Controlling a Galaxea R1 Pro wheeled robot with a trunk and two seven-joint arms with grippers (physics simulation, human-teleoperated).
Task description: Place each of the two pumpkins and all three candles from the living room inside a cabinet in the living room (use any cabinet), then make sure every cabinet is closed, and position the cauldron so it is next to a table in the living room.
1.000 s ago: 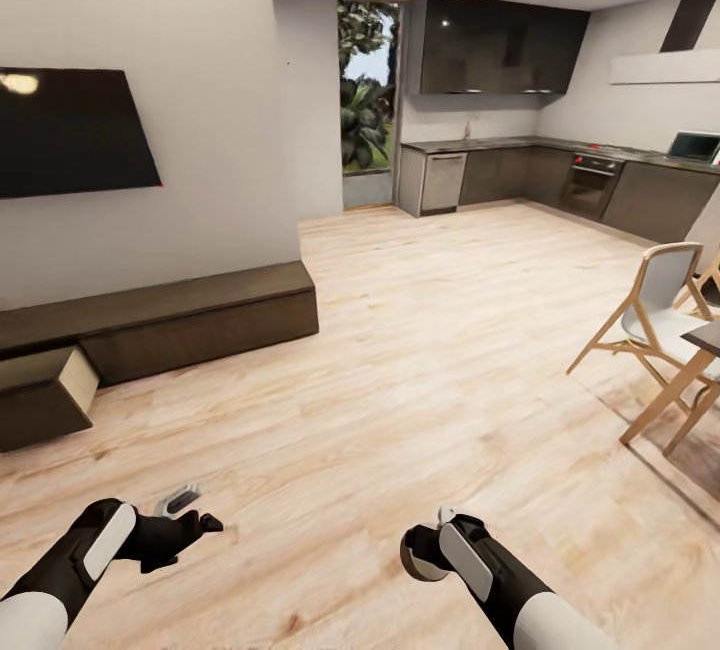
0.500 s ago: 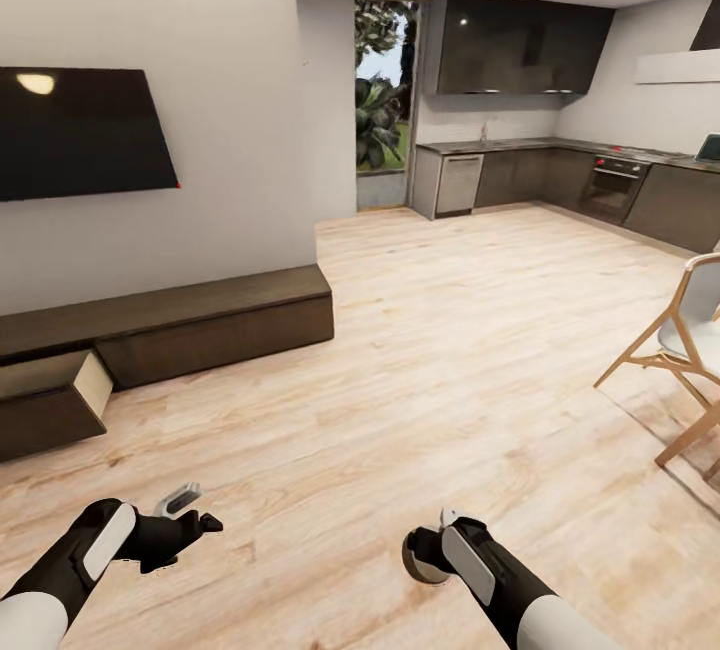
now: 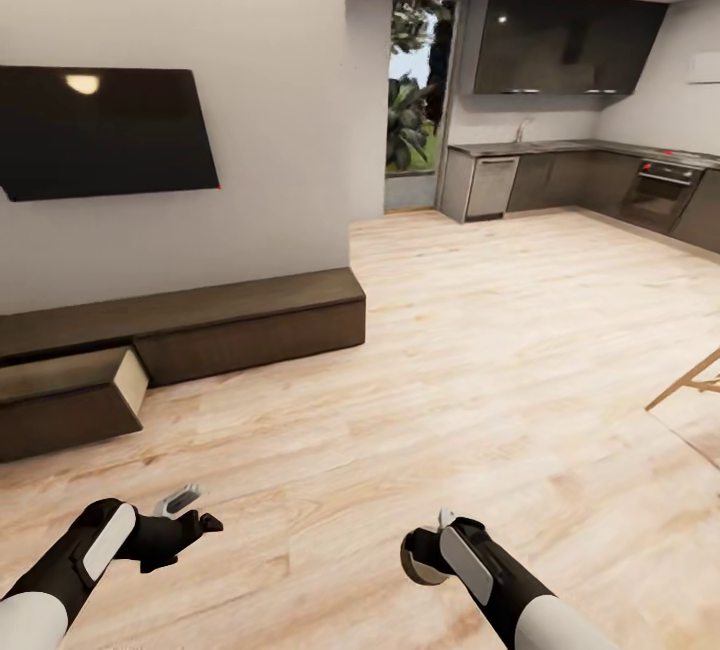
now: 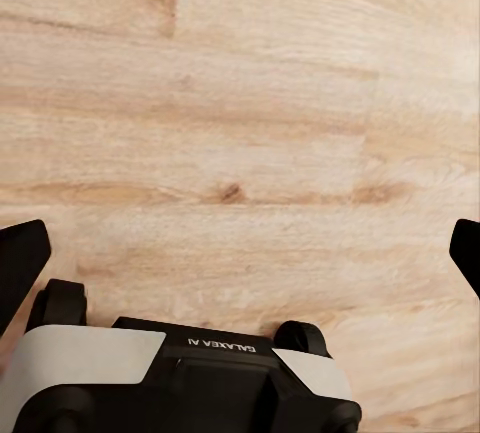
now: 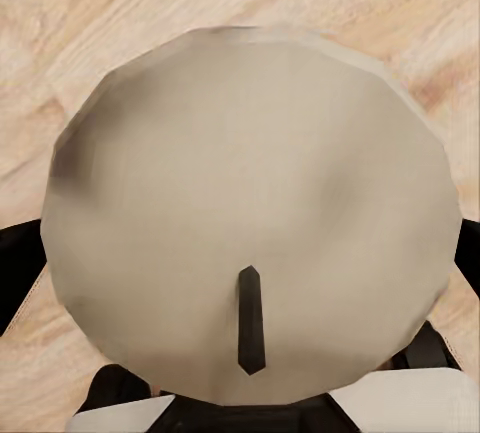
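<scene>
Carrying a candle [image 5: 250,223] in the right gripper [image 3: 428,552]: jaws closed on its sides, flat round top and short dark wick facing the wrist camera. Left gripper [image 3: 185,515] spread wide and holding nothing, bare floor [image 4: 260,123] between the fingertips [image 4: 22,258].

Key relation: cabinet [image 3: 200,325] sits far-left of the candle, long axis running along the TV wall. One drawer [image 3: 70,400] pulled out at the left end, pale side panel showing; contents not visible from here. Open drawer well apart from both grippers, diagonally left and ahead, nearer the left arm, though the load is on the right.

Judgement: still in transit. Next needs the base turned left and closed in, so the right arm can reach over the drawer without crossing the trunk.

No pumpkins or cauldron in sight.
</scene>
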